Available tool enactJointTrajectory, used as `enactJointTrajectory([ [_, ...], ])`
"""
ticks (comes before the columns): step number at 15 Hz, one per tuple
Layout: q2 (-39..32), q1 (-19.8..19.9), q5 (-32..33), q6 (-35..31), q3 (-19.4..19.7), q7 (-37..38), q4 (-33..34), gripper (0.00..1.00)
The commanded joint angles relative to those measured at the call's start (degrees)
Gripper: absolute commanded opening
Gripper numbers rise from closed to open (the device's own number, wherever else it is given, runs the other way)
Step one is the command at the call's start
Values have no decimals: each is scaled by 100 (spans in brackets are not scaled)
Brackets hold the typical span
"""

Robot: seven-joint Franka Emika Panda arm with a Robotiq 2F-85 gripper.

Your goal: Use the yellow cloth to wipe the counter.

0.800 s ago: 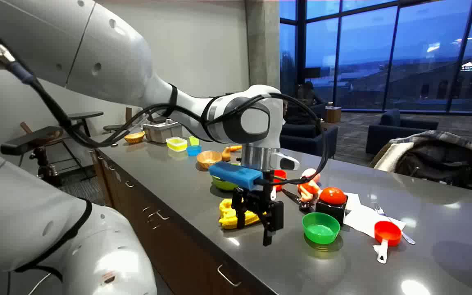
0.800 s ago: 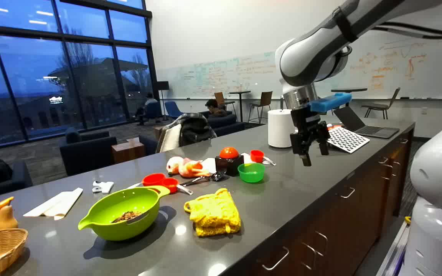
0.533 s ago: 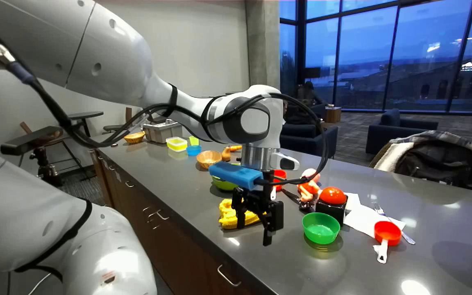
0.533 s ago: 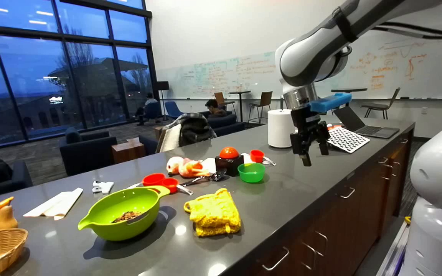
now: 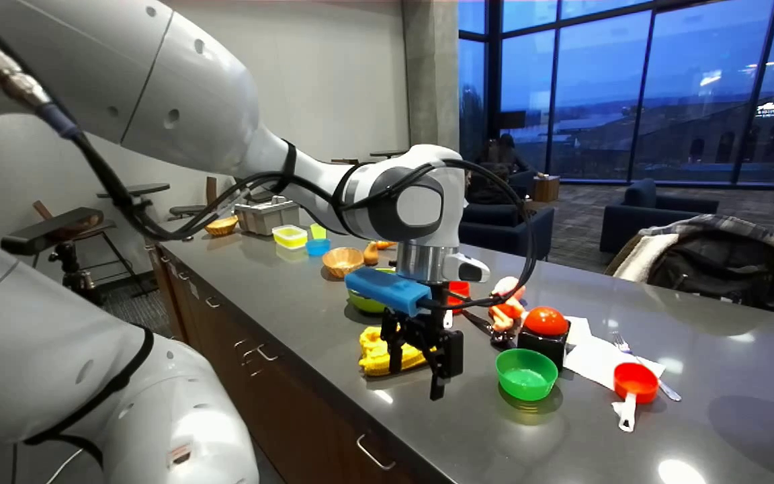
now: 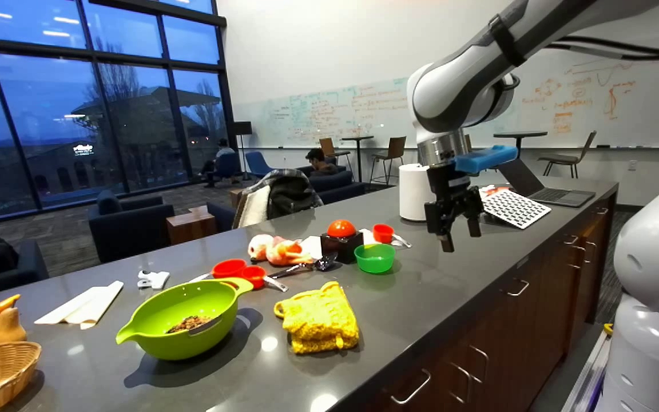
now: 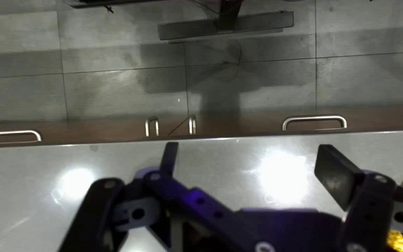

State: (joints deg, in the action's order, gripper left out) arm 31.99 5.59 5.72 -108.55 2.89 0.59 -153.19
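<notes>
The yellow cloth (image 6: 321,317) lies bunched on the grey counter (image 6: 404,303), near the front edge. In an exterior view the cloth (image 5: 375,356) is partly hidden behind my gripper (image 5: 416,382). Only a bit of the cloth (image 7: 399,241) shows at the lower right corner of the wrist view. My gripper (image 6: 461,240) is open and empty, above the counter and apart from the cloth. In the wrist view the gripper's fingers (image 7: 248,155) stand wide apart, with only bare counter (image 7: 215,157) between them.
A lime green bowl (image 6: 152,329) with brown bits stands beside the cloth. A small green bowl (image 5: 527,376), a black box with a red dome (image 5: 545,326), red cups (image 6: 230,268) and a pink toy (image 6: 278,250) stand farther back. A white cylinder (image 6: 414,194) and laptop (image 6: 564,195) are at the far end.
The arm has shifted slightly, bringing the open gripper a little toward the cloth's side of the counter. The cloth and the other objects have not moved.
</notes>
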Motion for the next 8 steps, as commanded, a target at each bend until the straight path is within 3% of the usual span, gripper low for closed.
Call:
enactJointTrajectory([
  [1,-1127,-496,-507,-706,-242,88,440,100],
  [4,-2002,-938,-710,-883,-643,109,1128,100],
  [8,-3000,-1317,-284,-589,-1227,559,2362,100],
])
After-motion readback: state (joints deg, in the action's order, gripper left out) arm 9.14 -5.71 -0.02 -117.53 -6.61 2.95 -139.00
